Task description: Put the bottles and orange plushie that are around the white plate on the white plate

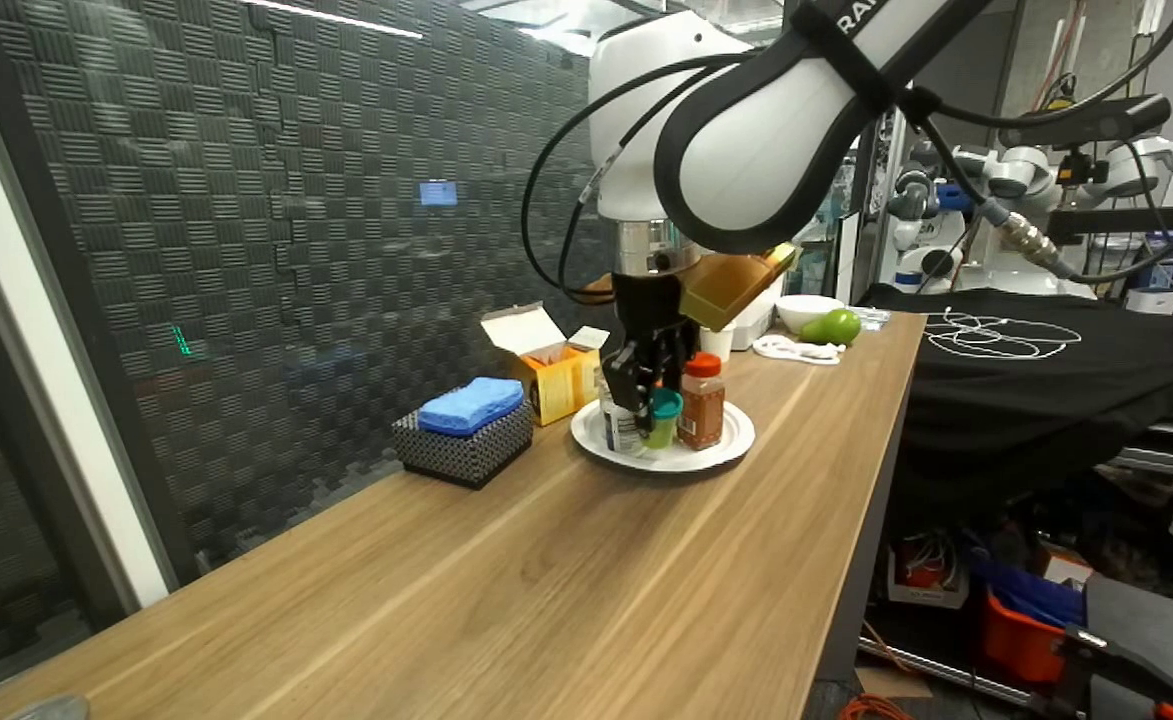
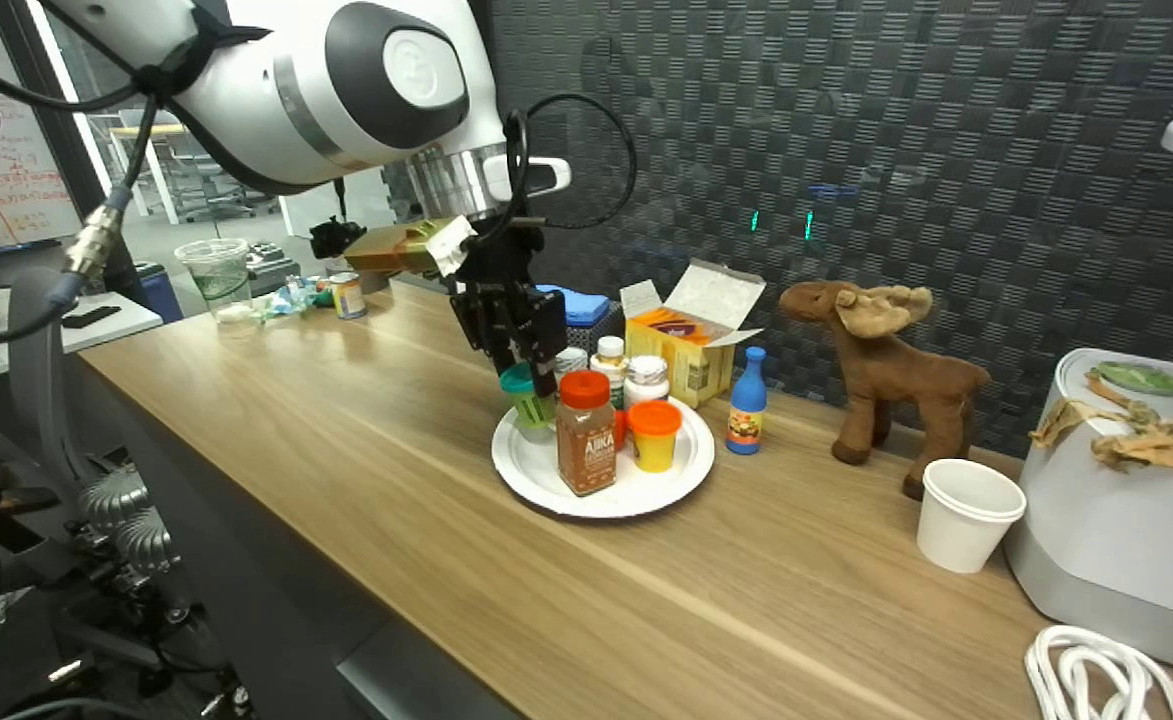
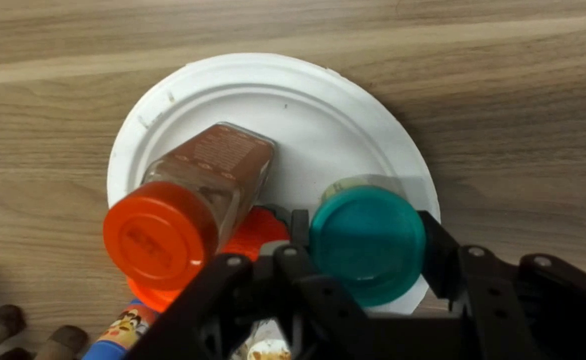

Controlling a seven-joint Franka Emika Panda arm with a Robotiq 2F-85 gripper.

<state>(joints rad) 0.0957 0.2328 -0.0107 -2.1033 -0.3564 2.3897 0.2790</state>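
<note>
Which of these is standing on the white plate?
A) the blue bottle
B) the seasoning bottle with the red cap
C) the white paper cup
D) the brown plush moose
B: in both exterior views the seasoning bottle stands upright on the white plate, its base inside the rim.

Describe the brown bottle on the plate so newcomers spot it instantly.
On the wooden counter, find the round white plate. In an exterior view, the brown bottle stands upright at its near side, between the teal-lidded tub and the yellow tub. Unlike those round tubs, it's taller, square-sided and red-capped.
</note>
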